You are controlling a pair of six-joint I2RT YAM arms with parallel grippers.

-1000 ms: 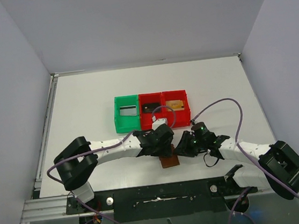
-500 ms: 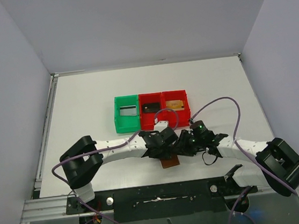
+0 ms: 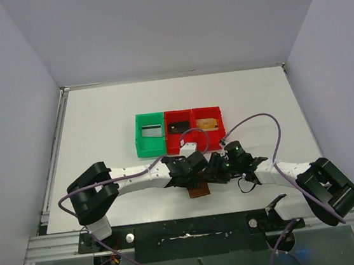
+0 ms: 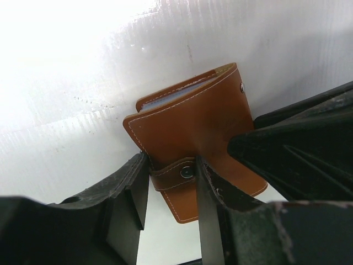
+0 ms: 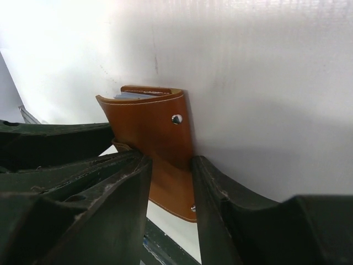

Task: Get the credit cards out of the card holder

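Observation:
The card holder (image 3: 201, 190) is a brown leather wallet lying near the table's front edge, between the two arms. In the left wrist view the card holder (image 4: 193, 127) is folded, and its snap strap sits between the fingers of my left gripper (image 4: 171, 171), touching both. Pale edges of the credit cards (image 4: 182, 95) peek from its far side. My right gripper (image 5: 168, 165) is partly open over the card holder (image 5: 149, 127), with card edges (image 5: 135, 95) showing at the top. From above, the left gripper (image 3: 192, 179) and right gripper (image 3: 212, 174) meet over the wallet.
A green bin (image 3: 150, 142) and two red bins (image 3: 179, 142) (image 3: 209, 136) stand in a row just behind the grippers, each with a small flat item inside. A purple cable (image 3: 272, 121) arcs over the right arm. The table's front edge lies just below the wallet.
Both grippers have shifted slightly left over the wallet. The left jaws have narrowed onto the strap. The wallet has shifted slightly left.

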